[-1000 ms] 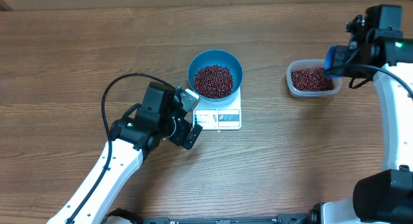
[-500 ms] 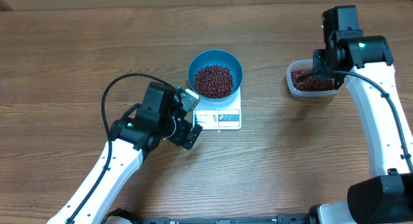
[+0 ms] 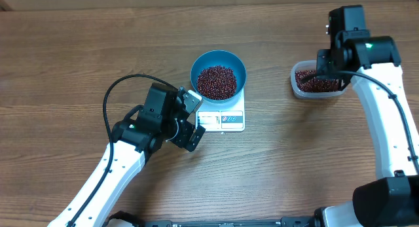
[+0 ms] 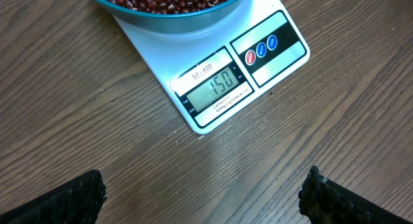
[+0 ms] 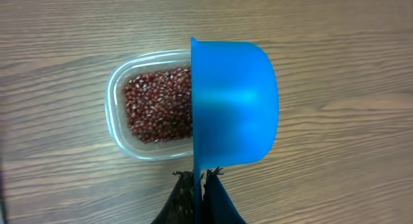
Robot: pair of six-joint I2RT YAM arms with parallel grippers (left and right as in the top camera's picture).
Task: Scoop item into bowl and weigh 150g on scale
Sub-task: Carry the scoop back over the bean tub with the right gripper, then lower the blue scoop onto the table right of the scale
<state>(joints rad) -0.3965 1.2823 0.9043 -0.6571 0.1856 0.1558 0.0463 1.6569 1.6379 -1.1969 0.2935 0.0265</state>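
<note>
Left gripper [image 3: 194, 119]: fingers spread wide, holding nothing, low over the table [image 3: 294, 155] just in front of the scale [image 4: 213, 88]. Scale display reads 150. Bowl [image 3: 218, 55] sits on the scale's far part, holding a mound of beans [image 3: 217, 82]. Off to the right and well apart, a clear tub [image 5: 116, 101] holds more beans. Right gripper [image 5: 199, 185]: fingers clamped tight on the handle of a blue scoop [image 5: 235, 101], held at the tub's right end. Contact between scoop and beans cannot be determined.
</note>
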